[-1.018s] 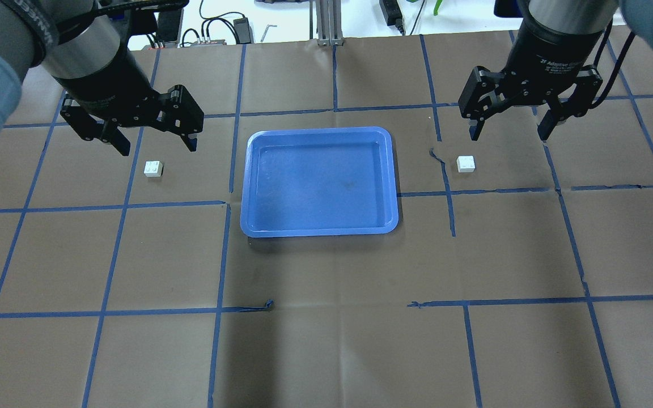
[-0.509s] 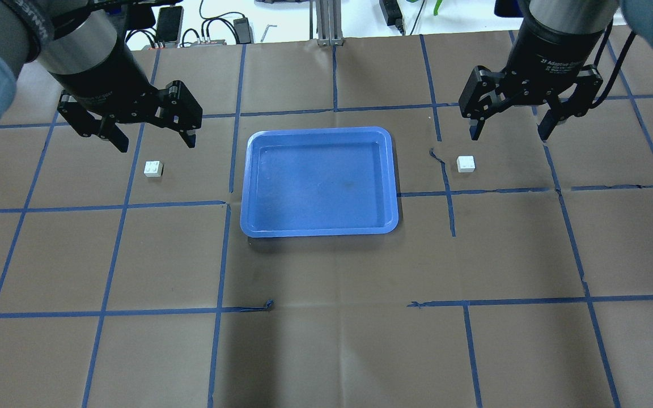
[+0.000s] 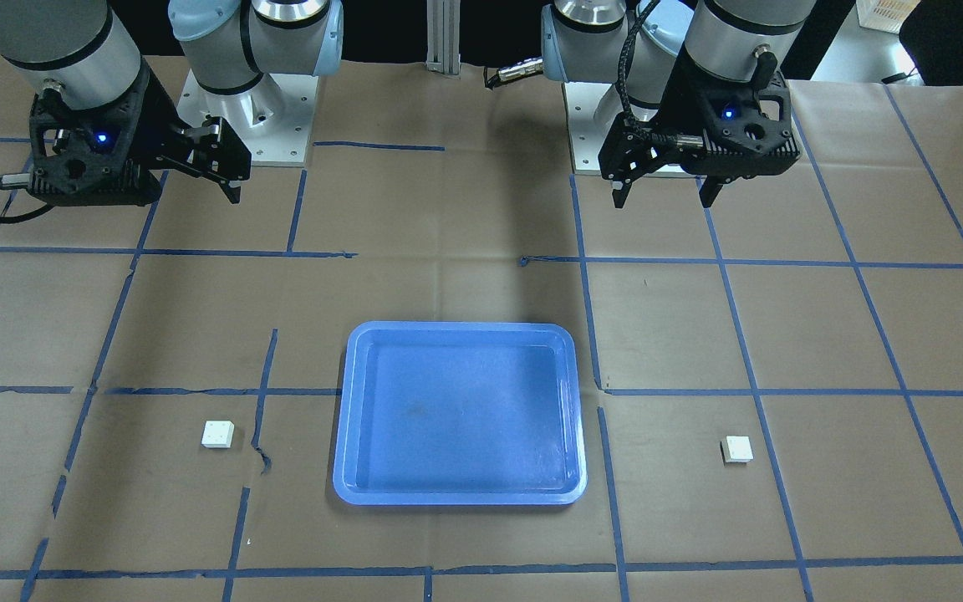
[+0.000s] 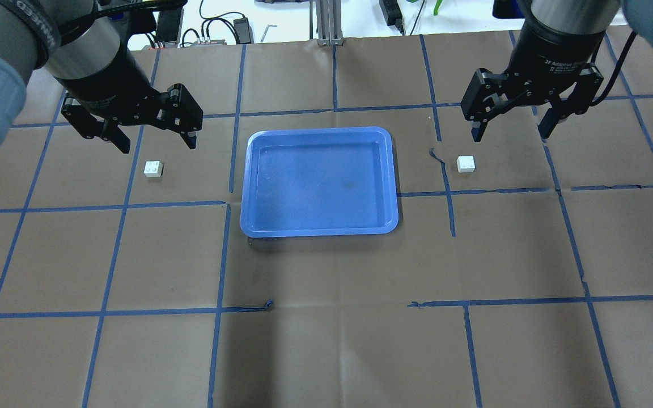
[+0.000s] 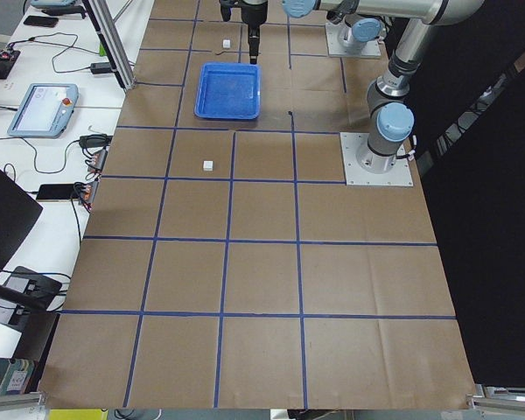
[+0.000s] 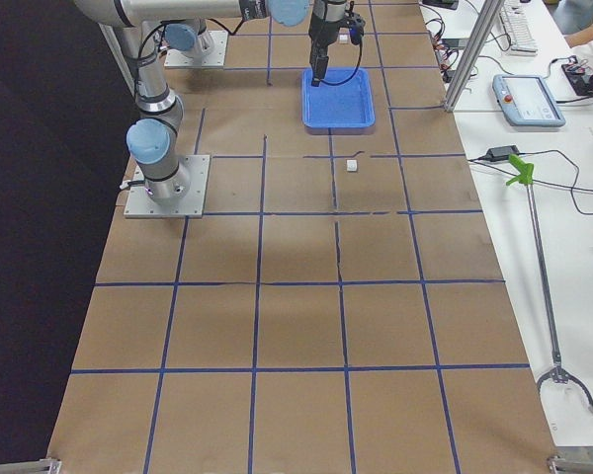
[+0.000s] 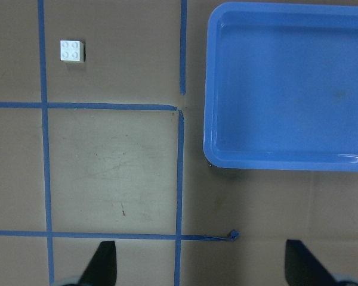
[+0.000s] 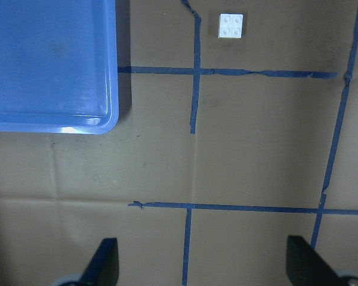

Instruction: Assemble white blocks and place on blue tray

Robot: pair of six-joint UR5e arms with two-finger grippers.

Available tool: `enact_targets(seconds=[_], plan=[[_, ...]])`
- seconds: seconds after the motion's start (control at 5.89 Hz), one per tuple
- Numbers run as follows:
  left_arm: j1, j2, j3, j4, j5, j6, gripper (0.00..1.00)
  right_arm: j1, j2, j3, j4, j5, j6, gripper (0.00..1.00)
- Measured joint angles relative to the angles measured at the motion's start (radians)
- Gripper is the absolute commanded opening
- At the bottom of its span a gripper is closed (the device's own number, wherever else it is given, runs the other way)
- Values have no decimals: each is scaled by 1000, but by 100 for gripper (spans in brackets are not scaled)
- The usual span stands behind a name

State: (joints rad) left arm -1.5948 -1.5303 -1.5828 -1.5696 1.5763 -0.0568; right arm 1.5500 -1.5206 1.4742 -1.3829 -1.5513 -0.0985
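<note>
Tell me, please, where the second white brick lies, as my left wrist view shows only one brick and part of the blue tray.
Observer: The second white brick lies to the robot's right of the blue tray, apart from its rim, studs up.
Operator: Thank you. Is the right gripper holding it?
Observer: No. The right gripper hangs open and empty, not touching that brick.
Operator: And is the end of the tray that my view cuts off empty?
Observer: Yes. The overhead view shows the whole tray with nothing in it.
</note>
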Motion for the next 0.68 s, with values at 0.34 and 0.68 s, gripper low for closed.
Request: enact_targets(seconds=[0.34,0.68], plan=[[0,1,-6,7,0,0,99,-3,16,1,-17,0,-275,100],[-2,0,-9,6,8,-1,99,-16,25,1,-52,-7,-686,100]])
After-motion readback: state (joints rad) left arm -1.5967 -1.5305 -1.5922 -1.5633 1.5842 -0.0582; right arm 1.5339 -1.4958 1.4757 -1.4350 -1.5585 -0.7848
